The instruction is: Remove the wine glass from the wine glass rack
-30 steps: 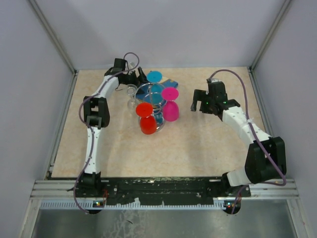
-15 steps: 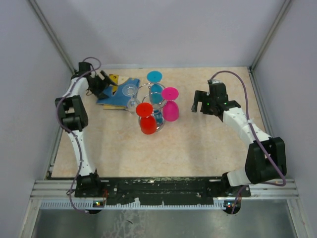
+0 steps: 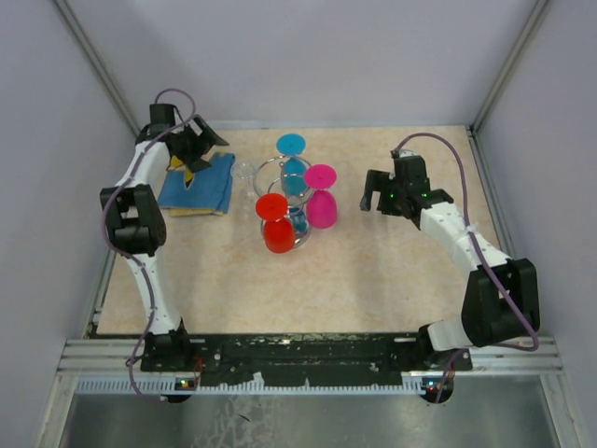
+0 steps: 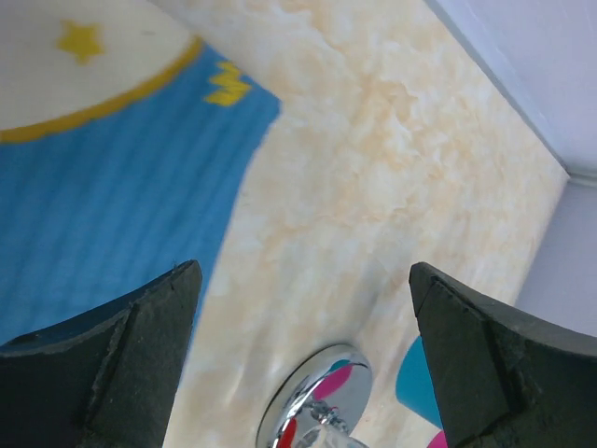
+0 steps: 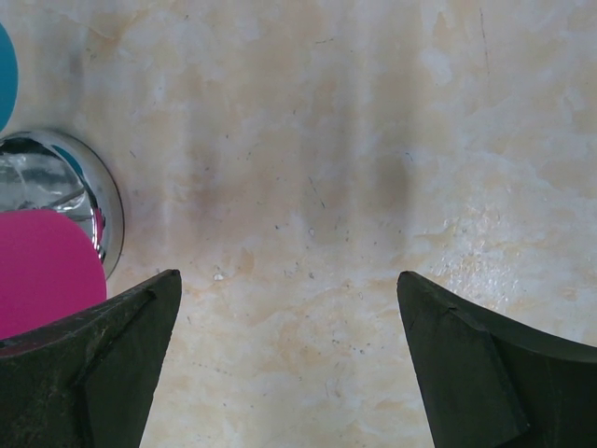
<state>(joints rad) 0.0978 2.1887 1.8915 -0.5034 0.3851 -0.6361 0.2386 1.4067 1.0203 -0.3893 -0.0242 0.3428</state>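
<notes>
From above, the left pincer [image 4: 303, 280] hangs at 10 o'clock of the beige marbled surface [image 3: 373, 280]. Its jaws are spread wide and hold nothing. Just below it lies a flat blue cloth mat [image 3: 201, 185] with a yellow star print. At 3 o'clock of the mat hangs a clear wine glass [image 3: 245, 171], which is hard to see.

It belongs to the shiny chrome wire wine glass rack [image 4: 317, 397], which stands near the middle of the surface, a little toward 12 o'clock, on a round mirror-like base. Three more glasses hang there upside down, foot up and bowl down:
- a red wine glass [image 3: 278, 235] at 7 o'clock of the post
- a teal wine glass [image 3: 291, 145] at 12 o'clock
- a magenta wine glass [image 3: 324, 210] at 3 o'clock

The right pincer [image 5: 287, 275] waits at 3 o'clock of the rack, apart from it, also fully spread and empty.

Each glass is probably light, stiff, thin-walled and smooth, so it may slip between hard fingers. Whether it is real glass or plastic cannot be told, so it is safer to treat it as fragile. The magenta one is nearest to the right pincer. A good hold seems to be the thin stem just under the foot, or a gentle one around the bowl. The foot then has to slide out of its hoop without tipping the light rack.
</notes>
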